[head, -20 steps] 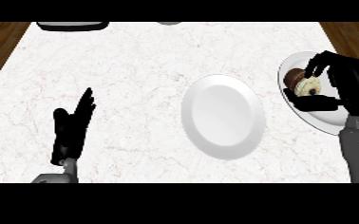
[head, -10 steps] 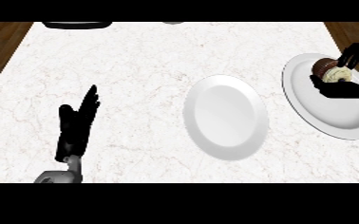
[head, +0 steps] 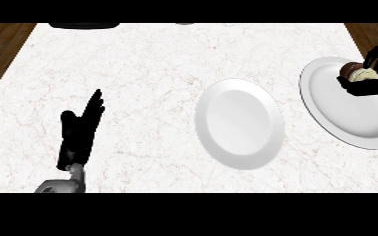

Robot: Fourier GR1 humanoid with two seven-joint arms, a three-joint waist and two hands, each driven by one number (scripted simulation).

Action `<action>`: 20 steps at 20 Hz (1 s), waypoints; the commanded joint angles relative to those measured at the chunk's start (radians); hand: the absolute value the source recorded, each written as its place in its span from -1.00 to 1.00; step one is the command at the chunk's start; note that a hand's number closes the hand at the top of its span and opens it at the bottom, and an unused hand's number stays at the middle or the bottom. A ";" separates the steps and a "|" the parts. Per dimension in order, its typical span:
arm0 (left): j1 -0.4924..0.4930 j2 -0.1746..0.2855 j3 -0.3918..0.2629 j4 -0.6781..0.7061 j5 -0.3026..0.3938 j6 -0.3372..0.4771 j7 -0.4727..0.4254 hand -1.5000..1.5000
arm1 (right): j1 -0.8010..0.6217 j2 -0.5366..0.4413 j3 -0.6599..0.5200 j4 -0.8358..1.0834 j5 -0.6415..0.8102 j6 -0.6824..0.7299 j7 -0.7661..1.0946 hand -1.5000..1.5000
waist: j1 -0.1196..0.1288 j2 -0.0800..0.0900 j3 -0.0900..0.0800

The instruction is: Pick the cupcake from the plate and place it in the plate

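The cupcake, brown with a pale top, shows over the far right part of the white plate at the view's right edge. My right hand is mostly cut off by that edge; its black fingers curl round the cupcake from above and below. A second white plate, bare, lies in the middle of the counter, to the left of the first. My left hand rests open at the lower left, fingers pointing up, far from both plates.
The white marble counter ends in wood at the left and right top corners. A dark object and a small grey one sit at the counter's far edge.
My right hand has moved right with the cupcake, from the plate's left part toward the view's edge, so more of that plate shows. The left hand has barely shifted.
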 commanded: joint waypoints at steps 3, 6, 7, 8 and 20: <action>-0.041 -0.011 0.002 0.028 -0.011 0.007 0.006 0.00 | -0.096 -0.060 0.023 0.259 0.012 0.108 -0.060 1.00 | 0.006 0.003 0.000; 0.003 0.000 -0.004 0.003 -0.011 -0.009 -0.012 0.00 | -0.081 -0.082 0.019 0.367 -0.003 0.180 -0.136 1.00 | 0.011 0.004 0.001; 0.043 -0.026 -0.029 -0.023 -0.019 0.003 -0.024 0.00 | -0.061 -0.102 0.026 0.424 0.029 0.148 -0.154 1.00 | 0.022 0.007 0.002; -0.013 -0.017 0.013 0.047 0.000 0.002 -0.029 0.00 | -0.105 -0.117 0.039 0.453 0.049 0.160 -0.134 1.00 | 0.012 0.007 0.001; 0.008 -0.022 -0.005 -0.001 -0.009 -0.007 -0.011 0.00 | -0.163 -0.114 -0.175 0.563 -0.220 0.284 -0.516 -1.00 | 0.009 0.000 0.004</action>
